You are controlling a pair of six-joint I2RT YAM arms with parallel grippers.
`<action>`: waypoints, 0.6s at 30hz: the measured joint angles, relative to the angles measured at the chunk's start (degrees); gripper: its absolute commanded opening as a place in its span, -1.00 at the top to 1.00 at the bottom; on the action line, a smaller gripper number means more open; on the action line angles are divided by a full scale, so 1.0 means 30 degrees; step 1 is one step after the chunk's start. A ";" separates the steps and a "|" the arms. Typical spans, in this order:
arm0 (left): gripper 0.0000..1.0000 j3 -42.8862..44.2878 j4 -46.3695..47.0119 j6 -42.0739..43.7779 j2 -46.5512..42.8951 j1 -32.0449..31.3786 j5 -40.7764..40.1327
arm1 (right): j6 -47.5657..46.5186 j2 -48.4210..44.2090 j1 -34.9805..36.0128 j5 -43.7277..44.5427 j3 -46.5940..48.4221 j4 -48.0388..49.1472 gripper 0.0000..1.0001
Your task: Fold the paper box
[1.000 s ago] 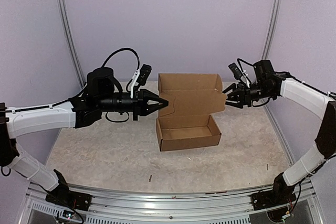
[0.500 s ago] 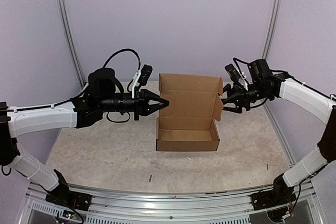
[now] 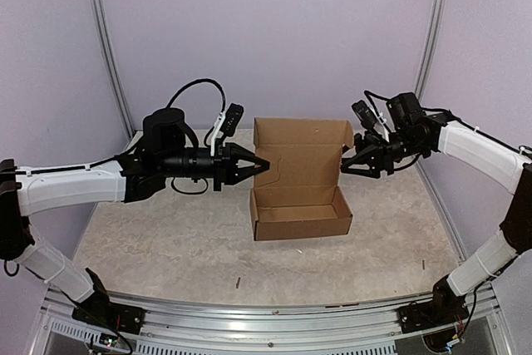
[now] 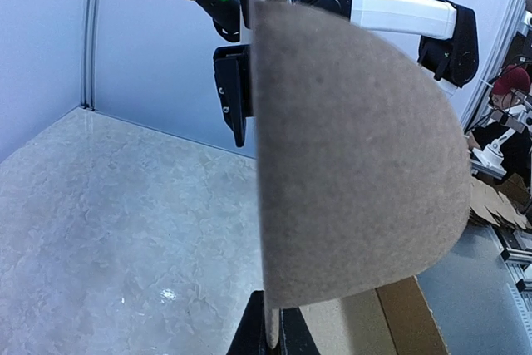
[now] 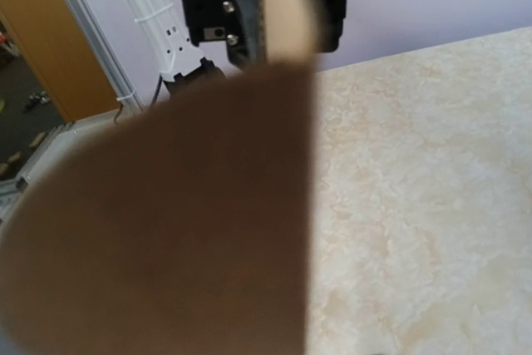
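The brown paper box (image 3: 301,215) stands on the table (image 3: 166,239) as an open tray, with its lid (image 3: 301,149) upright behind. My left gripper (image 3: 264,164) is shut on the lid's left rounded tab (image 4: 349,164); the dark fingertips (image 4: 253,334) pinch its lower edge. My right gripper (image 3: 346,164) is at the lid's right tab (image 5: 166,222), its jaws apart and astride the board. One finger (image 4: 233,93) of it shows beside the cardboard in the left wrist view. In the right wrist view the blurred tab hides that gripper's own fingers.
The table top is pale marbled stone, with lilac walls behind and two metal posts (image 3: 108,56) at the back corners. A metal rail (image 3: 266,318) runs along the near edge. Small dark specks (image 3: 238,282) lie on the front part of the table.
The right gripper has moved in to the left and the lid's right tab has bent inward. The lid stands more upright and the tray has turned slightly. The left gripper stays shut on its tab.
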 measured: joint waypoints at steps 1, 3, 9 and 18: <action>1.00 0.0000 -0.0007 -0.0022 0.0015 0.0000 0.0015 | 0.0175 0.0211 0.0029 -0.0051 0.0051 0.0080 0.04; 1.00 0.0000 -0.0022 -0.0066 0.0015 0.0000 0.0073 | 0.0364 0.0459 0.0117 -0.0102 0.0102 0.0189 0.11; 1.00 0.0000 -0.0073 -0.0197 0.0015 -0.0007 0.0248 | 0.0714 0.0554 0.1049 -0.0262 0.0146 0.0510 0.49; 0.29 0.0131 -0.0029 -0.0597 0.0117 -0.0051 0.0255 | 0.1639 0.0568 0.1341 -0.0029 0.0175 0.1290 1.00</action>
